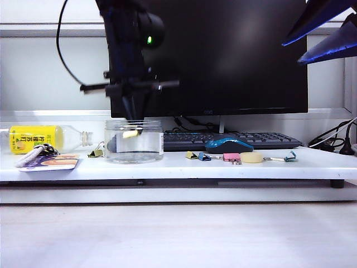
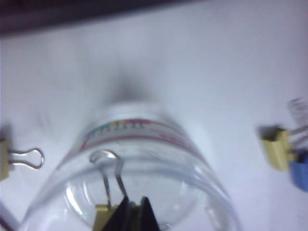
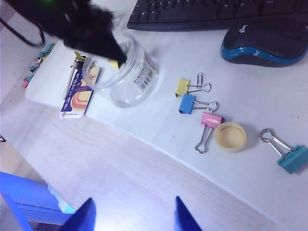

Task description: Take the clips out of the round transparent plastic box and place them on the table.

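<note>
White worktop (image 1: 167, 166) spans the exterior view in front of a dark monitor, with a yellow-labelled bottle (image 1: 42, 138) lying at far left. Left of centre stands the clear round box (image 1: 134, 141); the left end effector (image 1: 134, 124) reaches down into its mouth, fingers clamped together on a pale-yellow clip (image 2: 102, 215), wire handles (image 2: 109, 175) sticking up. To do this well, I judge it should lift straight up, keeping clear of the rim so the box is not dragged, then set the clip on bare worktop. Right of the box lie another yellow clip (image 1: 191, 155), blue, pink and teal ones, and a mouse (image 1: 228, 145). At upper right the right end effector (image 3: 132, 214) hangs above, fingers partly open, holding nothing.
</note>
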### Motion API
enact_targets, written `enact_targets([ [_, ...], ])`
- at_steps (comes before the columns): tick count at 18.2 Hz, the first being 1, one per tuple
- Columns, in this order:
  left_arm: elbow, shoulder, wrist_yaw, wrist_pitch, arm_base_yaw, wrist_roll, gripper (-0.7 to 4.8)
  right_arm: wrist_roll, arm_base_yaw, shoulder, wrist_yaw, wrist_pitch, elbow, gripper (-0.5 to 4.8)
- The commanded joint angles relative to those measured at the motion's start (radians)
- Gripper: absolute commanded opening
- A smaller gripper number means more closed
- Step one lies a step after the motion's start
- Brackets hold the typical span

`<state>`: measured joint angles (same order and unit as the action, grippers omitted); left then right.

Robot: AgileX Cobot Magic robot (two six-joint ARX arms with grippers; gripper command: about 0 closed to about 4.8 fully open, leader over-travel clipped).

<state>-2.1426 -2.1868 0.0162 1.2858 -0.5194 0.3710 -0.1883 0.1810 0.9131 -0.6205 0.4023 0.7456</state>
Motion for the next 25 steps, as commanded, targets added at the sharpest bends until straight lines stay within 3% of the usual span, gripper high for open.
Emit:
enact_targets([
  [1, -0.063, 0.007, 0.007, 0.045, -0.001, -0.005, -0.06, 0.006, 0.0, -0.002, 0.001, -0.011, 0.002, 2.12],
  [8, -0.142, 0.018, 0.062, 0.085, -0.022, -0.05, -0.06, 0.006, 0.0, -0.002, 0.014, -0.02, 0.002, 2.12],
  [11, -0.141, 0.034, 0.119, 0.034, -0.058, -0.069, -0.06, 0.006, -0.002, -0.002, 0.043, -0.031, 0.003, 2.12],
  [17, -0.139, 0.031, 0.129, -0.088, -0.11, -0.109, -0.06, 0.006, -0.002, -0.002, 0.047, -0.033, 0.003, 2.12],
  [25, -0.138, -0.054, 0.13, -0.195, -0.109, -0.111, -0.06, 0.006, -0.002, -0.002, 0.047, -0.032, 0.003, 2.12],
])
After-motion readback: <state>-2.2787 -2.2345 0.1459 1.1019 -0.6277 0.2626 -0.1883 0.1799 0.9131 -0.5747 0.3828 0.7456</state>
